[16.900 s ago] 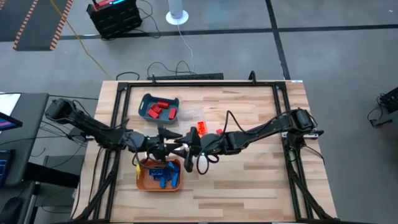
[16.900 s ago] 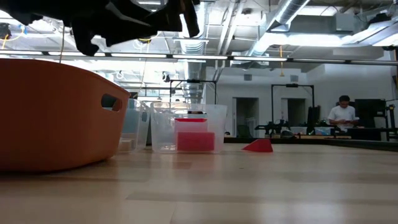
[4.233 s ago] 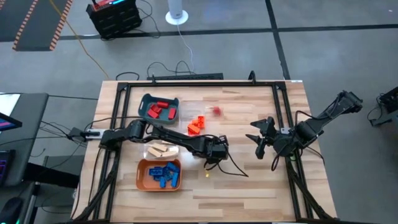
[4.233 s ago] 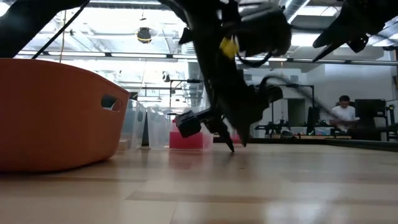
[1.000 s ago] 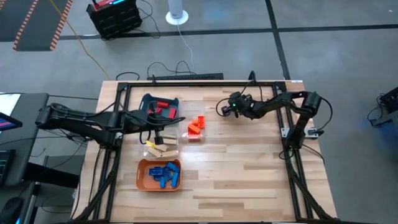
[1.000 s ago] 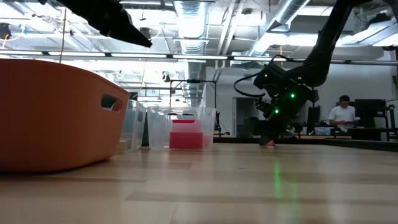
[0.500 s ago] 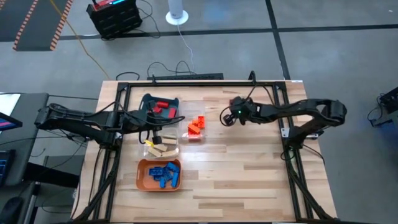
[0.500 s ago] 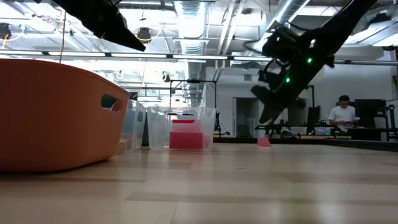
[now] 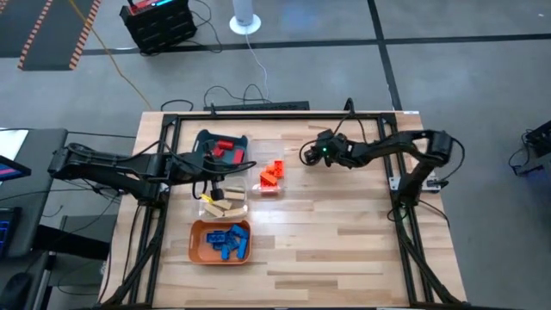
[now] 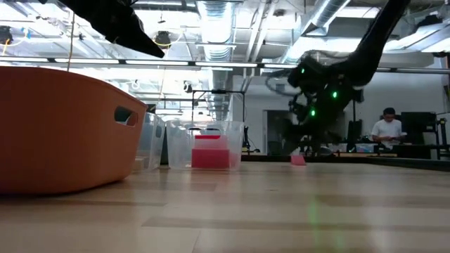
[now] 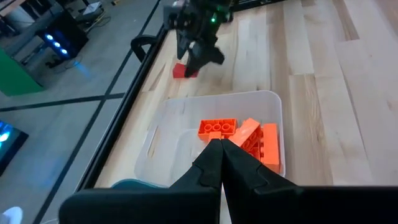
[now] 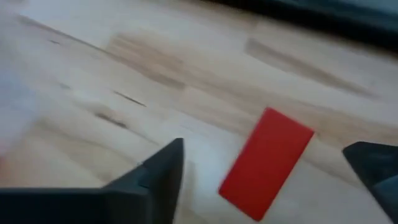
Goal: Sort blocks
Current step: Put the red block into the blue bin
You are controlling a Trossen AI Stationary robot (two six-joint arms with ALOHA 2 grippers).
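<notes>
On the left side of the table (image 9: 344,232), at about 9 o'clock, the left claw (image 9: 212,168) is held above the trays. Its two fingers (image 11: 217,163) are pressed together, and nothing is held in them.

At about 10 o'clock the teal tray (image 9: 205,140) is seen with red blocks (image 9: 225,150) in it. Below it, tan wood blocks (image 9: 222,203) are kept in a clear tray (image 9: 207,207). At about 7 o'clock the blue blocks (image 9: 227,242) are kept in the orange tray (image 9: 197,245). Just right of the teal tray, orange blocks (image 9: 271,174) are kept in another clear tray (image 11: 173,124).

One last red block (image 12: 266,163) is left flat on the bare table, at about 12 o'clock, well apart from the teal tray. The right claw (image 9: 310,155) is placed right over it. Its fingers (image 12: 155,168) are apart, with one on each side of the block, and the block is not touched yet.

The block looks turned a bit between the fingers. If the claw is closed like that, the block could be pinched at a corner and popped out. If the claw is pushed too low, the table could be bumped. If the block is gripped too lightly, it could be dropped on the way across to the teal tray, maybe into the orange blocks.
</notes>
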